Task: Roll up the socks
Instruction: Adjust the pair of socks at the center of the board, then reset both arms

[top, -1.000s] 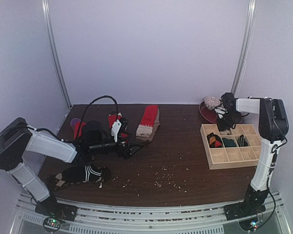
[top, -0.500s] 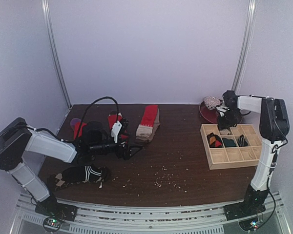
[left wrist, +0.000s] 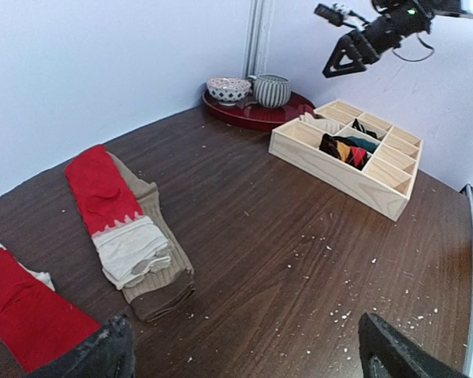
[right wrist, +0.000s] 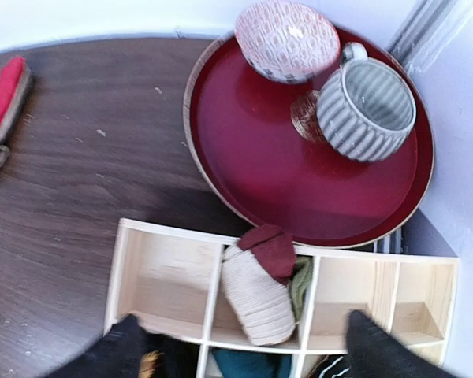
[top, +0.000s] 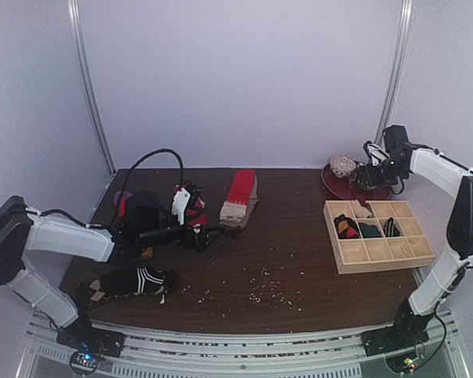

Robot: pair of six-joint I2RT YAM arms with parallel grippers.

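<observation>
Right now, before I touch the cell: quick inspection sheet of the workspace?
Surface: dark wooden table, pale crumbs scattered across it.
Job's things: red-and-beige socks flat at the far middle; a red sock left of them; black striped sock near left; rolled sock in a far compartment of the wooden tray.
Clutter: red round tray holding a patterned bowl and striped cup.
Grippers: left gripper open, empty; right gripper open, empty, above the wooden tray.
Cables: black cable looping over the left arm.
Surroundings: white walls, metal poles.
</observation>
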